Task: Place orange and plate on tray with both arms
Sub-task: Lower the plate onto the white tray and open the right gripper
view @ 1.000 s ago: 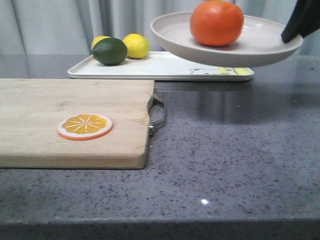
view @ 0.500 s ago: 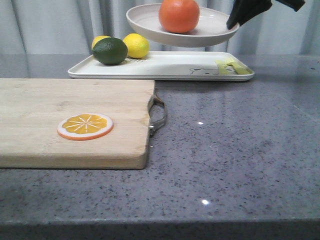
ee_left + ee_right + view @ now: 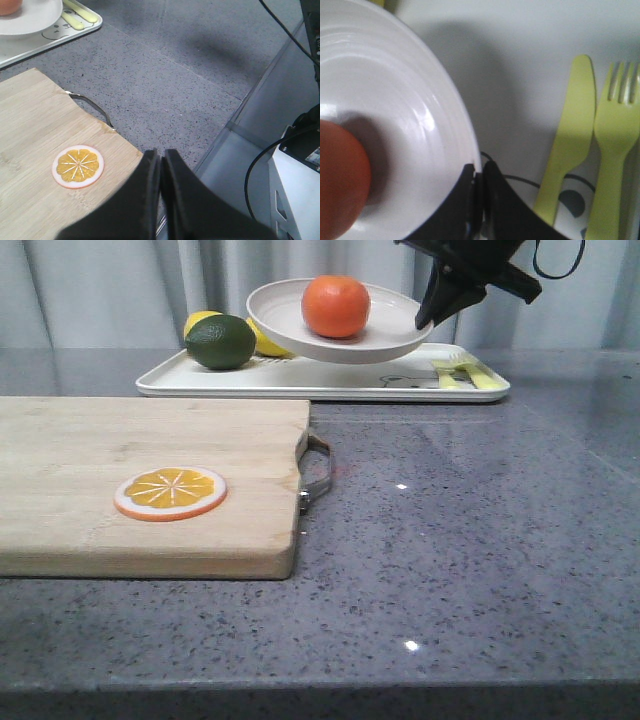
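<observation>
Two arms: only one is engaged, and the load is carried by the right.
Cutting board (image 3: 150, 480): it is left well apart from the right gripper, toward the camera, with an orange slice (image 3: 170, 492) lying on it; neither belongs to the task.
Tray (image 3: 330, 380): it is spread directly beneath the right gripper, a yellow-green knife and fork (image 3: 605, 150) just beside the fingertips; a lime (image 3: 219, 342) and lemons (image 3: 202, 320) are kept at its far end.
Plate (image 3: 340, 335): it is held tilted above the tray by its rim, apparently not yet set down, so the release is judged to be pending.
Orange (image 3: 336, 306): it is carried inside the plate, across the dish from the pinched edge, so both items can be delivered together.
Right gripper (image 3: 480, 200): it is clamped on the plate's rim, jaws nearly together.
Left gripper (image 3: 160, 190): its jaws are pressed together on nothing, and it is parked over the board's near edge, far from the tray.
</observation>
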Available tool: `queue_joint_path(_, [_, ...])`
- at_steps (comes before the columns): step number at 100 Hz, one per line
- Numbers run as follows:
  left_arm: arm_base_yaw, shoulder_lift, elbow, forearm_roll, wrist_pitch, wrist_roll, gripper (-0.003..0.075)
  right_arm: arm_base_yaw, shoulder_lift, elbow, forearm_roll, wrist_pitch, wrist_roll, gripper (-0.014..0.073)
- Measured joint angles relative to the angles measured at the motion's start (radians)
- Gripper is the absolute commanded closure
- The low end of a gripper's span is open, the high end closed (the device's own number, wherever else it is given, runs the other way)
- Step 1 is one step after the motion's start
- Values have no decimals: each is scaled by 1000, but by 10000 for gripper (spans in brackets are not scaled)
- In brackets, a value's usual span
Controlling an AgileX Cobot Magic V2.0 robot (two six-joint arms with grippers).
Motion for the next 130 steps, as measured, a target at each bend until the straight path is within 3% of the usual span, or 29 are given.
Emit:
queue_joint_path(60, [0,0,0,0,-35,0,741,0,84,-45,-11,13,15,655])
queue_joint_path(80, [0,0,0,0,-35,0,741,0,84,-45,-11,6,15,508])
queue_joint_path(117, [0,0,0,0,-35,0,741,0,71,-45,-14,1,15,498])
queue_joint_path(130, [0,0,0,0,-35,0,741,0,48,-45,-28,0,15,432])
